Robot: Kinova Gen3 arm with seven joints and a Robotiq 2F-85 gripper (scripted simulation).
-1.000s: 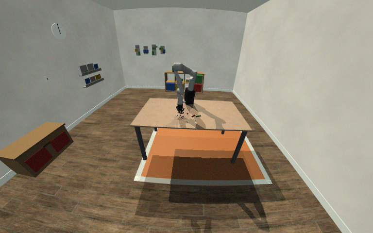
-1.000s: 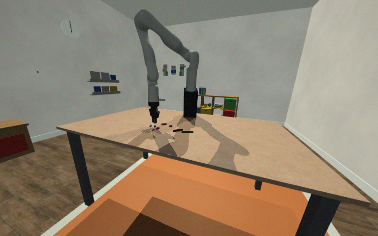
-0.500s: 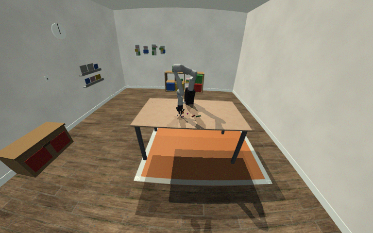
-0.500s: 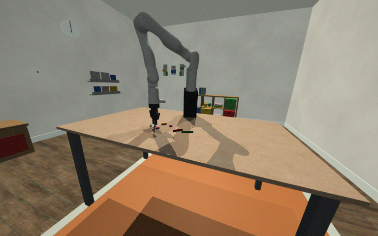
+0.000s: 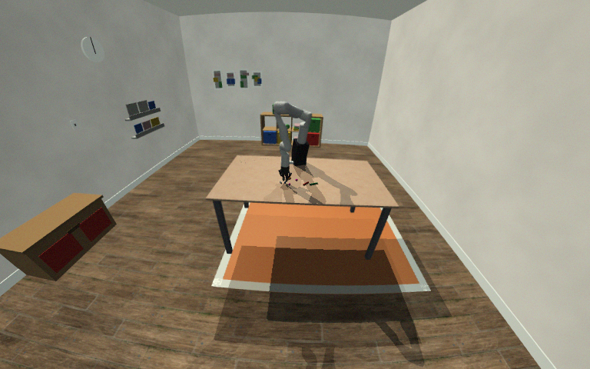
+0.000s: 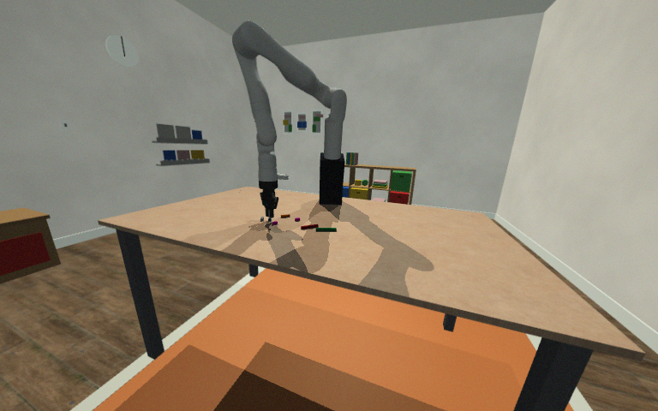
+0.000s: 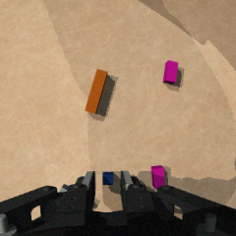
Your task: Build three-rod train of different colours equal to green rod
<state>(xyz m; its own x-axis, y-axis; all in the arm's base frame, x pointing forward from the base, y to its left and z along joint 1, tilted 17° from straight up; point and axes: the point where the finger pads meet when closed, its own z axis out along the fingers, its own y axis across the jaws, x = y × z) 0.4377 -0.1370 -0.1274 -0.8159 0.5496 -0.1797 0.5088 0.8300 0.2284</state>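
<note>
My gripper (image 7: 107, 181) hangs low over the table, its fingers partly open on either side of the small blue rod (image 7: 107, 178), with a narrow gap on each side. A magenta rod (image 7: 157, 176) lies just right of the right finger. A second magenta rod (image 7: 170, 71) and the orange rod (image 7: 96, 90) lie farther ahead. In the exterior view the gripper (image 6: 269, 215) stands over the blue rod, with the red rod (image 6: 308, 226) and the green rod (image 6: 326, 229) to the right. A small grey rod (image 6: 261, 218) lies to its left.
The rods are scattered near the middle of the table (image 5: 299, 180), in front of the arm's black base (image 6: 331, 179). The arm's shadows fall across the table top. Other furniture stands far off by the walls.
</note>
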